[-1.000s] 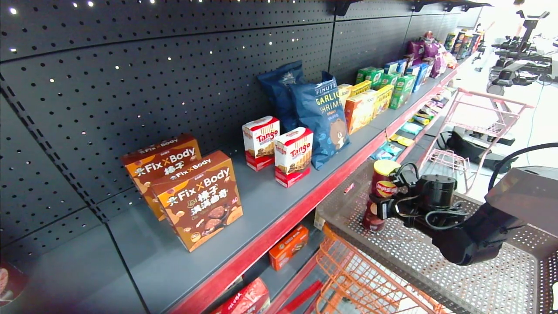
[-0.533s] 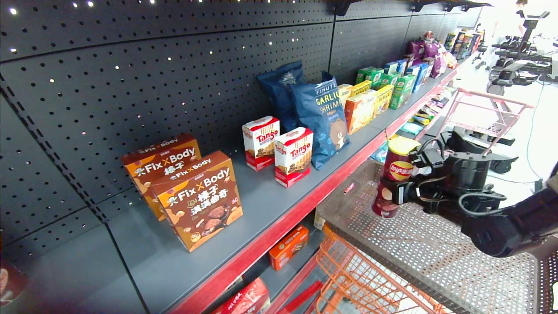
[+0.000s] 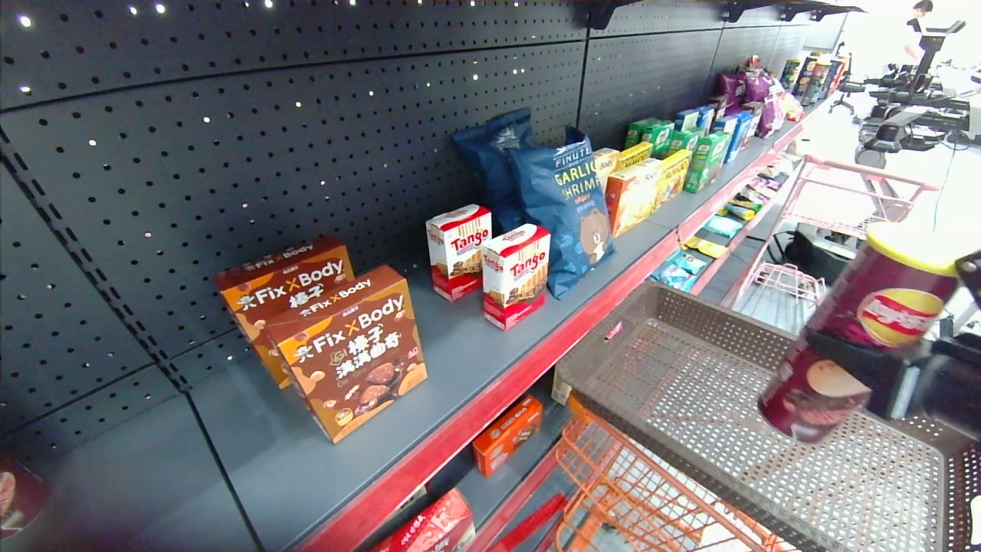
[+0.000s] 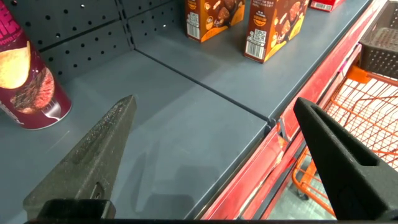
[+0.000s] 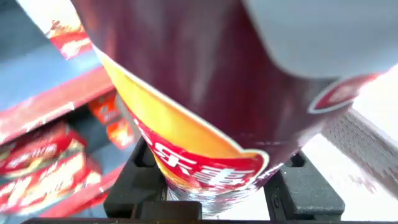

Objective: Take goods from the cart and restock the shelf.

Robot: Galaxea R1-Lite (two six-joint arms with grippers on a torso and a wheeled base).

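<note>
Can (image 3: 881,307): maroon, yellow lid, held in the right gripper (image 3: 874,362), jaws closed around its lower body. Can is tilted, lid end higher and toward the robot's right, bottom end lower and toward the shelf (image 3: 460,360). It is in the air above the grey perforated tray (image 3: 690,383), not touching it, well apart from the shelf edge. Right wrist view: can body (image 5: 205,112) sits right at the camera, clamped between the dark pads.

Tray sits on top of the orange cart (image 3: 636,491), just beside the shelf's red front lip.

Left gripper (image 4: 211,162): jaws spread wide, nothing held, hanging over a bare grey part of the shelf board. A second can (image 4: 25,74) stands upright on that board near the back panel, apart from the fingers (image 4: 93,168). Brown boxes (image 4: 273,25) stand farther along the same board.

Head view, along the shelf going right: two brown boxes (image 3: 345,349) one behind the other, two red-white boxes (image 3: 515,272), two blue bags (image 3: 563,207), then orange, yellow and green boxes. Pink cart (image 3: 851,199) stands farther down the aisle.
</note>
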